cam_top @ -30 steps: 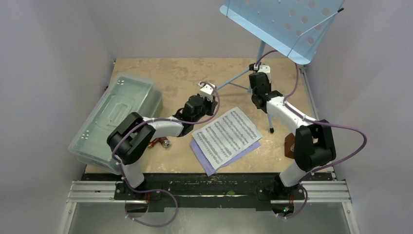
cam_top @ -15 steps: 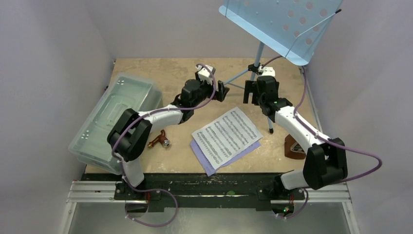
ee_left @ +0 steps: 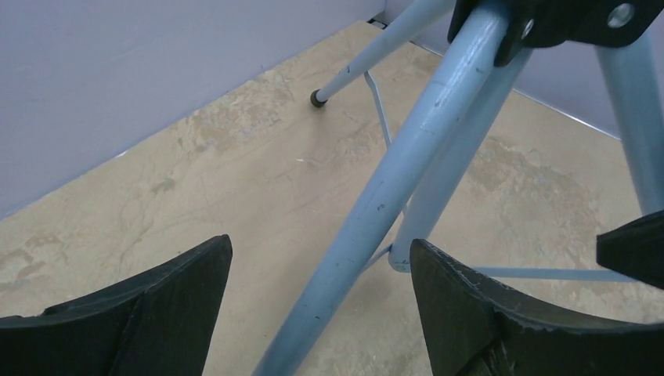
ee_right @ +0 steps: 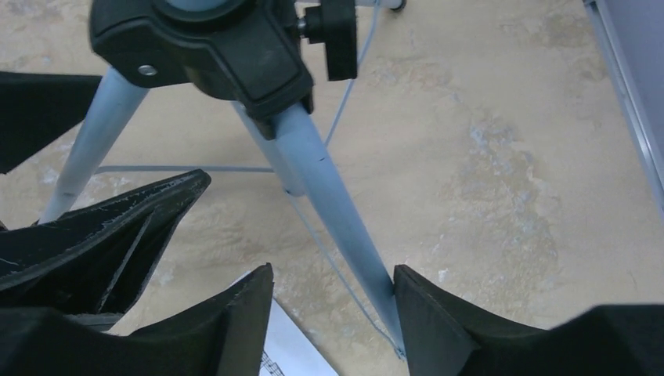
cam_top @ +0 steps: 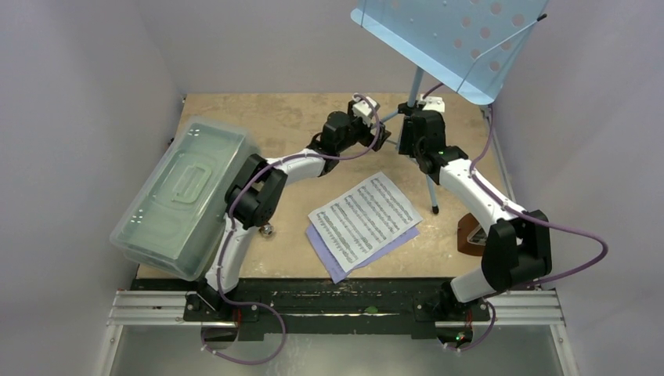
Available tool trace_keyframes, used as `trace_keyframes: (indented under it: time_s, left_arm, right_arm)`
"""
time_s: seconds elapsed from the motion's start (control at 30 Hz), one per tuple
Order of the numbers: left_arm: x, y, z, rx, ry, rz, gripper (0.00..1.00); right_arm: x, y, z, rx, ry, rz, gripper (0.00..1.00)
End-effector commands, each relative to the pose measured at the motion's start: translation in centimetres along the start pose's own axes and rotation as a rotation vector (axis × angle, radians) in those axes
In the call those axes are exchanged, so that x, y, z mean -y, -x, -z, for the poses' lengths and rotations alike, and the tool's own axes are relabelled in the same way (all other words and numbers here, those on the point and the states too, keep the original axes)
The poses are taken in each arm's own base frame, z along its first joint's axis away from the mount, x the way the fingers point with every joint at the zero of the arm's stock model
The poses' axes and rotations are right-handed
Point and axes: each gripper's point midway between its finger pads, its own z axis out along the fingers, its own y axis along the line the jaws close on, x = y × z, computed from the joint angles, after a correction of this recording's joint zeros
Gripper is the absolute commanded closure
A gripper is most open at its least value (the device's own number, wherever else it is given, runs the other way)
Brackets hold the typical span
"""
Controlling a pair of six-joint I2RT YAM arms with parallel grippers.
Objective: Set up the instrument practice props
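The light-blue music stand stands at the back right on its tripod, its perforated desk tilted. My left gripper is open astride one tripod leg, with space on both sides. My right gripper is open just below the black hub. Another leg runs between its fingers, close against the right one. White and lilac sheet-music pages lie flat at the table's middle. The brown metronome sits at the right edge, partly behind my right arm.
A large clear lidded box lies tilted at the left edge. A small metal and brown piece peeks out beside my left arm. The two grippers are close together at the tripod, and walls enclose the table.
Both grippers have gone from nearly shut to open. The left arm swung right and farther back to the tripod. The right gripper settled under the hub and is starting to close.
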Motion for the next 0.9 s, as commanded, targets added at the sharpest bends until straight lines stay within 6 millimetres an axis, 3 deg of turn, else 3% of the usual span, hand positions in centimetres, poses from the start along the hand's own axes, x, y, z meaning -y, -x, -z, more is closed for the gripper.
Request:
trace_keyframes:
  time_s: [0.0, 0.13, 0.3, 0.47, 0.73, 0.8, 0.87]
  left_arm:
    - [1.3, 2.0, -1.4, 0.086, -0.08, -0.029, 0.22]
    - [2.1, 1.2, -1.1, 0.098, -0.088, -0.024, 0.43]
    - [1.5, 1.9, 1.1, 0.119, -0.029, -0.04, 0.74]
    - [1.2, 2.7, 4.9, 0.134, 0.026, -0.052, 0.88]
    - [1.3, 2.2, 9.1, 0.117, 0.087, 0.004, 0.89]
    - [1.2, 1.8, 9.6, 0.103, 0.103, 0.034, 0.84]
    - [0.6, 1.8, 10.0, 0.079, 0.145, 0.071, 0.67]
  right_arm:
    - [-0.8, 2.9, 0.3, 0.075, 0.018, -0.026, 0.45]
    - [-0.7, 2.7, -0.4, 0.073, 0.003, 0.003, 0.61]
    - [-1.0, 2.3, -1.5, 0.082, 0.008, 0.05, 0.82]
    - [-0.2, 1.2, -2.1, 0.096, -0.019, 0.089, 0.86]
    - [-1.5, 1.2, -3.5, 0.119, 0.033, 0.126, 0.73]
    - [-1.8, 0.8, -3.6, 0.089, 0.045, 0.117, 0.62]
    - [-1.1, 0.4, -3.1, 0.053, 0.012, 0.109, 0.42]
